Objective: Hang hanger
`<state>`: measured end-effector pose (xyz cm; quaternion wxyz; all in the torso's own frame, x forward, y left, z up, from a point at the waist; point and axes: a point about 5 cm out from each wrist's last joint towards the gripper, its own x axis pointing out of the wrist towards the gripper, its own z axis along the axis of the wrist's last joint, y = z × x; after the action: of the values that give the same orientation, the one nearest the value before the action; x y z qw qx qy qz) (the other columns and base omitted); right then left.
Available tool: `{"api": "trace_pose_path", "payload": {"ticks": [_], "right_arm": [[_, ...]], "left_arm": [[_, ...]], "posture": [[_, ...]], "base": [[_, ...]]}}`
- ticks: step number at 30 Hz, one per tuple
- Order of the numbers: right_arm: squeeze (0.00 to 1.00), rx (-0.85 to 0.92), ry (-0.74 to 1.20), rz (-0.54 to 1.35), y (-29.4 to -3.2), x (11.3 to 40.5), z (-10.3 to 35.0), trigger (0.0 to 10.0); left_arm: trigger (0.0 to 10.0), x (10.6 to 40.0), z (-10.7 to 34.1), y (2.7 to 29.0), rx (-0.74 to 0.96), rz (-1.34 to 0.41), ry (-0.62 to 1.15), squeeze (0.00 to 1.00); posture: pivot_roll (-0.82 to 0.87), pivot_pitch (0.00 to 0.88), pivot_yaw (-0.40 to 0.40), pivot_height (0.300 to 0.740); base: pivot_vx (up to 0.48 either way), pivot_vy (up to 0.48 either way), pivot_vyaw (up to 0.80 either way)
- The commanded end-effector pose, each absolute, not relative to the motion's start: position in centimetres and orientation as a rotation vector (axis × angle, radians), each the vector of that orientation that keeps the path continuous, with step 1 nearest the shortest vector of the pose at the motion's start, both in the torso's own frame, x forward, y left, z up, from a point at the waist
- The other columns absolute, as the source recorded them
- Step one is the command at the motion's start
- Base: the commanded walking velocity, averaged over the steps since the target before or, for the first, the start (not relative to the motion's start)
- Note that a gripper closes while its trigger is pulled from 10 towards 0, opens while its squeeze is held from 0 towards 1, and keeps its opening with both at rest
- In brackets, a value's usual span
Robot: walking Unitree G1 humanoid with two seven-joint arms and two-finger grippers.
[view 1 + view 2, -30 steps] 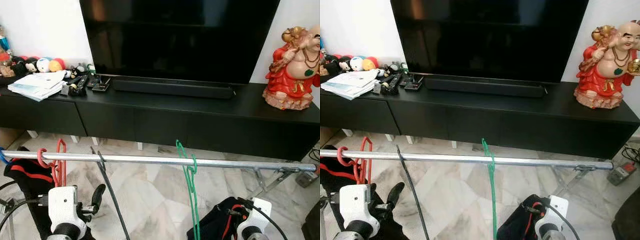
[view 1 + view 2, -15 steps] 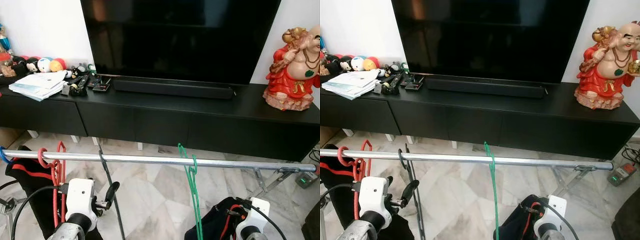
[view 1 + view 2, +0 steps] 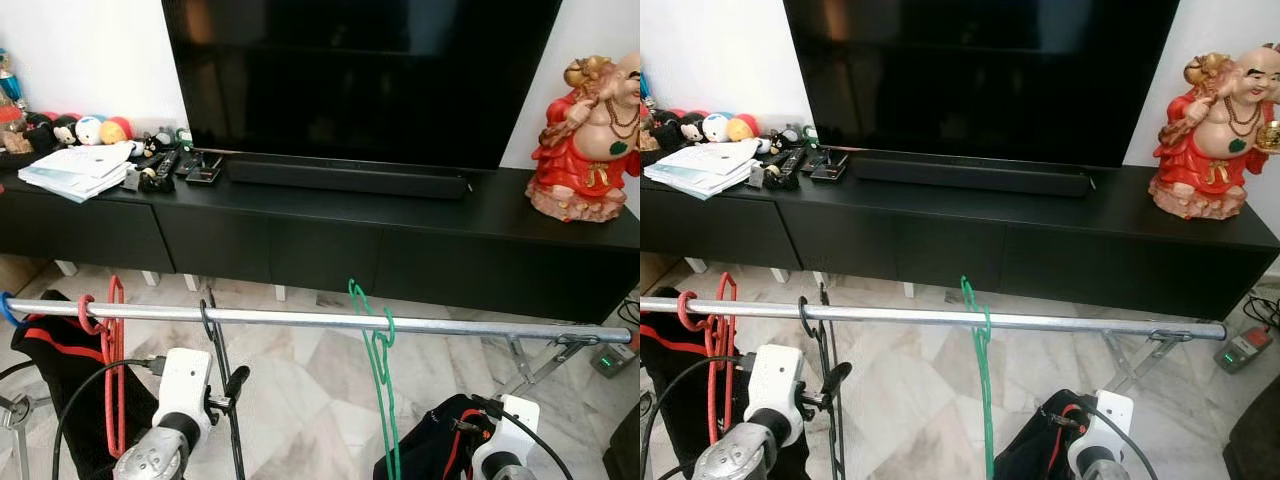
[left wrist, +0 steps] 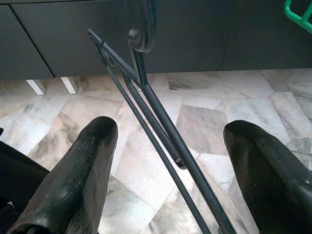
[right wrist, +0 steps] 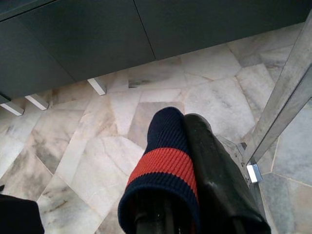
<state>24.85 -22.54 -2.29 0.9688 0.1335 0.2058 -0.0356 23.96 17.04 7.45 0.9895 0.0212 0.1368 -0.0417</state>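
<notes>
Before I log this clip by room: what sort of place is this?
Most likely a home living room: a large television on a low black media cabinet, marble-tiled floor, and a metal clothes rail with hangers.

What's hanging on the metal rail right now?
On the rail: a red hanger, a black hanger near the open left pincer, a green hanger, and a blue hanger and dark clothing at the rail's left end.

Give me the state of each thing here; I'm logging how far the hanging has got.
Black hanger: hooked on the rail, hanging free.
Green hanger: hooked on the rail.
Red hanger: hooked on the rail.
Rail: level, carrying four hangers.
Left tool: open, astride the black hanger, not touching.
Right tool: shut on a striped black garment.
TV: off.
</notes>
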Motion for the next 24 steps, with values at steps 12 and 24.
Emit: {"api": "trace_pose_path", "payload": {"ticks": [12, 24], "right_arm": [[0.00, 0.267, 0.408, -0.072, -22.5, 25.2, -2.0, 10.0], [0.00, 0.271, 0.408, -0.074, -22.3, 25.2, -2.1, 10.0]], "left_arm": [[10.0, 25.5, 6.7, 17.9, -0.011, 0.016, 0.326, 0.00], [2.2, 26.5, 6.2, 17.9, -0.008, 0.049, 0.331, 0.00]], "posture": [[0.08, 0.000, 0.012, 0.740], [0.08, 0.000, 0.017, 0.740]], "base": [[0.000, 0.000, 0.00], [0.000, 0.000, 0.00]]}}
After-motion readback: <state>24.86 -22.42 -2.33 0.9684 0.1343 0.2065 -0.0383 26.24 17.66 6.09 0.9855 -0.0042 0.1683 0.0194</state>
